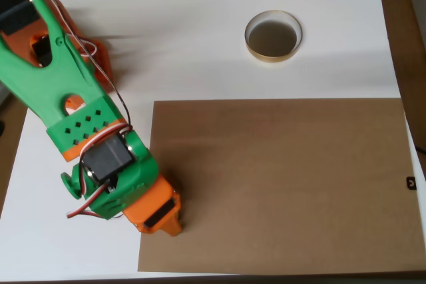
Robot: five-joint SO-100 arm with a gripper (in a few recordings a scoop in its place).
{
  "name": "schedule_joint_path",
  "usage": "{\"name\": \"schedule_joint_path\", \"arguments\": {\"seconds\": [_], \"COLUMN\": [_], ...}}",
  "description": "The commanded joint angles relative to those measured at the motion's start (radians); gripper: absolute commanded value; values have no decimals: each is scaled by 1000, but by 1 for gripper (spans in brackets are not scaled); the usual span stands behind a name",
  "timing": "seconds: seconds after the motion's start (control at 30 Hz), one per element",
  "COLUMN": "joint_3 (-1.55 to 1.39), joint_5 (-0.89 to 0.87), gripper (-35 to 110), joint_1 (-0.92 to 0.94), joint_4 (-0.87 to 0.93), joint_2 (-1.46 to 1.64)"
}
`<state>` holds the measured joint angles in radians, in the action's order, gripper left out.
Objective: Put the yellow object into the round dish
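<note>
In the overhead view the round dish (273, 36), with a pale tan rim and a dark inside, sits on the white table at the upper middle. Nothing lies in it. My green and orange arm reaches in from the upper left. Its gripper (165, 217) points down at the left edge of a brown board, far to the lower left of the dish. The orange fingers (160, 209) are seen from above, and the wrist hides the gap between them. The yellow object is hidden.
A large brown board (279, 184) covers the lower right of the white table (200, 4). The arm's orange base (100, 54) stands at the upper left. Dark floor shows past the table's right edge.
</note>
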<state>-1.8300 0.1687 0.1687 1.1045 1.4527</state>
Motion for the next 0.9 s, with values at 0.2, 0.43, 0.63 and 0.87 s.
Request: {"name": "schedule_joint_path", "arguments": {"seconds": [0.2, 0.43, 0.63, 0.87], "joint_3": [60, 69, 49, -17], "joint_5": [11, 9, 15, 17], "gripper": [8, 4, 0, 0], "joint_1": [14, 11, 9, -44], "joint_4": [6, 14, 23, 49], "joint_2": [25, 28, 100, 299]}}
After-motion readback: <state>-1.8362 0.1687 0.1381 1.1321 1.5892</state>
